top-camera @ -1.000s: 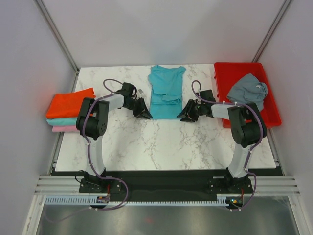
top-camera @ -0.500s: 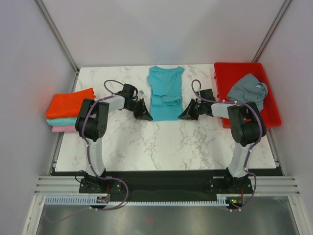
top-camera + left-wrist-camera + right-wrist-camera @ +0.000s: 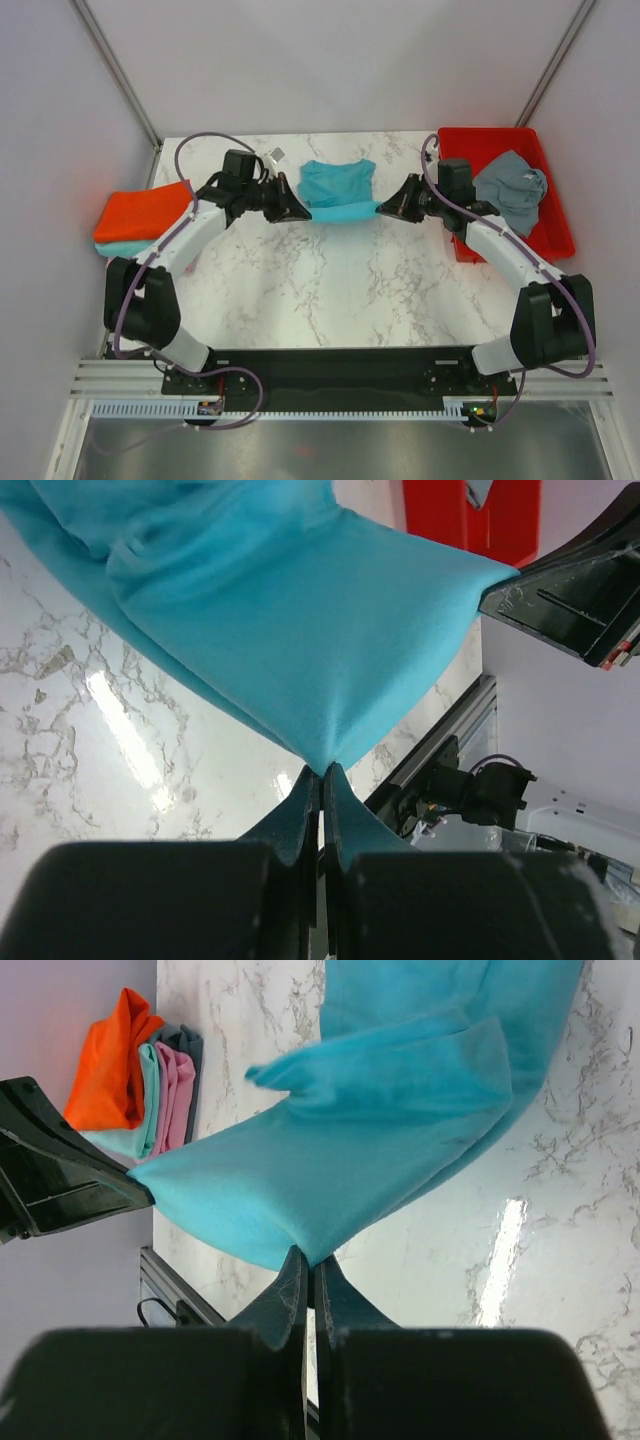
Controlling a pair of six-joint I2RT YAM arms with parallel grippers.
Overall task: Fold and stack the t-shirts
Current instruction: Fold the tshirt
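Observation:
The turquoise t-shirt point(image 3: 337, 188) lies at the back middle of the table, its near hem lifted off the marble and stretched between both grippers. My left gripper point(image 3: 299, 211) is shut on the hem's left corner point(image 3: 322, 763). On the hem's right corner point(image 3: 310, 1256) my right gripper point(image 3: 384, 209) is shut. The lifted cloth hangs over the part still lying flat. A slate grey t-shirt point(image 3: 508, 188) lies crumpled in the red tray point(image 3: 553, 240). At the left edge sits a stack of folded t-shirts: orange-red point(image 3: 142, 212) on top, teal point(image 3: 120, 247) under it, pink point(image 3: 176, 1095) showing in the right wrist view.
The red tray stands along the table's right side, close behind my right arm. White walls and metal posts close in the table at the back and sides. A black rail with cables point(image 3: 340, 385) runs along the near edge.
Both grippers closed on the turquoise shirt's near corners, lifted the hem and carried it toward the back. The shirt now looks about half as long. Both arms have risen.

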